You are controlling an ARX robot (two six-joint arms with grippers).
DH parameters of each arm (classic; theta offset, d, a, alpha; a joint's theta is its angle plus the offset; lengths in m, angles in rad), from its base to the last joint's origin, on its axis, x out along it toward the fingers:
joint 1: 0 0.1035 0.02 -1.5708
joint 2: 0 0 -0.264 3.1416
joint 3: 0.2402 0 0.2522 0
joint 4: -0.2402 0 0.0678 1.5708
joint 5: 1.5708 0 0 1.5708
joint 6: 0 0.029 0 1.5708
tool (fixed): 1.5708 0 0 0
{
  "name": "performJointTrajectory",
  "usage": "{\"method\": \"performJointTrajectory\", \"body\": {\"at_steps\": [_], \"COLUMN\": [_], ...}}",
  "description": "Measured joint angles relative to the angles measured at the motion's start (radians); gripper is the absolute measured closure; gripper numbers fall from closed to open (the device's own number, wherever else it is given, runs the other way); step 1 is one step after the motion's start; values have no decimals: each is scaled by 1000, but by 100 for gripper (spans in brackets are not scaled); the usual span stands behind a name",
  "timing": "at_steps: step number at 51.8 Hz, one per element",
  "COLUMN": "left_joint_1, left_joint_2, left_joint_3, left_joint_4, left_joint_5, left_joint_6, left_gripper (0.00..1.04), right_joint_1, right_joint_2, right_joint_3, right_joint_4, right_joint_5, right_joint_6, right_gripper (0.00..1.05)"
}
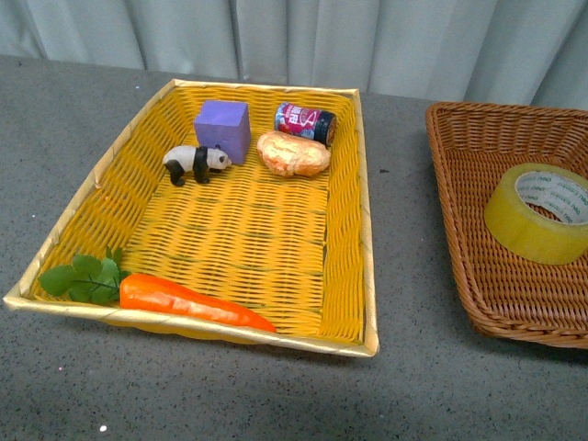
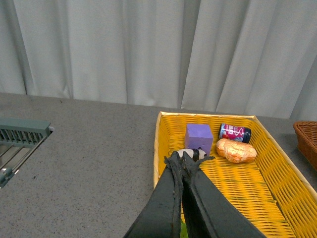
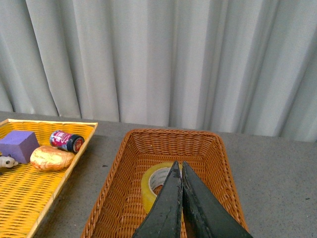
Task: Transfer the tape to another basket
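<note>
The tape, a yellowish roll with a white printed core, lies tilted inside the brown wicker basket at the right of the table. Neither arm shows in the front view. In the right wrist view my right gripper is shut and empty, held level short of that basket on the near side, with its tips in front of the tape, which it partly hides. My left gripper is shut on nothing, held level short of the yellow basket on the near side.
The yellow basket holds a purple block, a toy panda, a bread roll, a small can and a carrot. A grey rack sits far left. A curtain hangs behind the grey table.
</note>
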Motion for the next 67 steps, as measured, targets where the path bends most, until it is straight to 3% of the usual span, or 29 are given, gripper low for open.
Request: {"method": "performJointTrajectory", "body": {"at_steps": [6,12,16,25,29,39,49,67], "left_joint_1": [0,0,0,0,0,0,0,0], "left_joint_2": [-34,-78,-190,-222,-222,-222,-222,-222], "left_joint_3": [0,0,0,0,0,0,0,0], "left_joint_4": [-34,-79,-218,-229,-230,-230,-230,-230], "left_joint_5": [0,-1,0,0,0,0,0,0], "left_joint_6": [0,0,1,0,2,2,2,2], "left_gripper": [101,101,101,100,89,40,6,7], "right_joint_1": [0,0,0,0,0,0,0,0], "right_joint_2": [-30,-160,-198,-199,-199,-200,-200,-200], "right_joint_3": [0,1,1,1,1,1,1,1], "right_joint_4": [-30,-194,-201,-205,-205,-205,-205,-205], "right_joint_5": [0,-1,0,0,-1,-1,0,0], "right_joint_6": [0,0,0,-1,0,0,0,0], "right_gripper": [104,104,104,102,90,42,9,9]}}
